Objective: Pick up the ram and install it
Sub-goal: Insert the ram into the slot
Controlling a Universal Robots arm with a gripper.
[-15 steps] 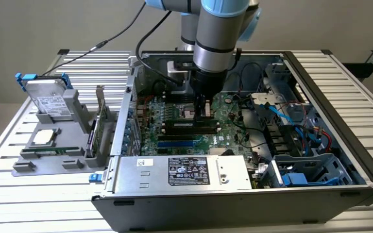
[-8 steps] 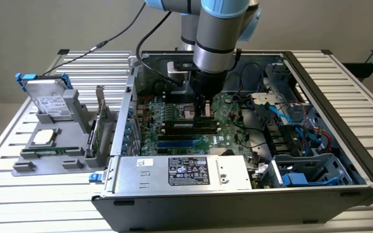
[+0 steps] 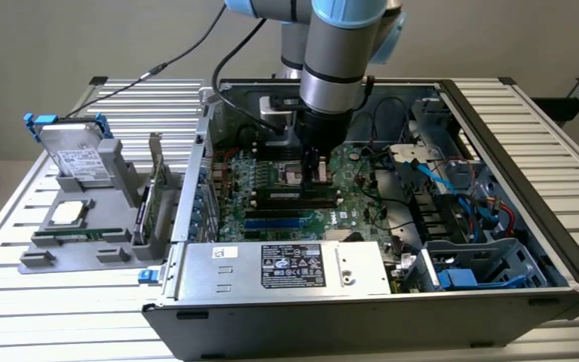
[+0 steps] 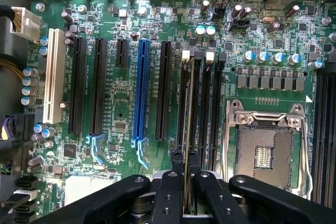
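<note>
**A:** While the gripper [image 4: 185,158] pinches the ram [image 4: 188,103] edge-on between its fingers [image 4: 173,187], what worries you most?

**B:** Alignment. The ram hangs along the row of black slots [image 4: 214,108] beside the socket [image 4: 265,153]. It is over the slot that has a white clip [image 4: 185,54] at the end away from the fingers. I cannot tell whether its lower edge touches that slot or floats just above.

**A:** So a slight tilt matters?

**B:** Yes. If the stick leans sideways, its edge probably lands on the slot wall, not in the groove. Downward force then bends the ram or flexes the board [image 4: 118,114].

**A:** And the notch?

**B:** Hidden. If it faces the wrong way, pressing jams it.

**A:** The clips?

**B:** I cannot tell whether they stand open. A closed one blocks that end, so one end seats and the other rides up.

**A:** Anything about the grip?

**B:** The fingers hold only a short stretch of the ram, so a push may rock it or let it slip. In the exterior view the gripper [image 3: 318,172] sits deep in the case [image 3: 531,143] near cables [image 3: 448,179], so a snag is possible.
</note>
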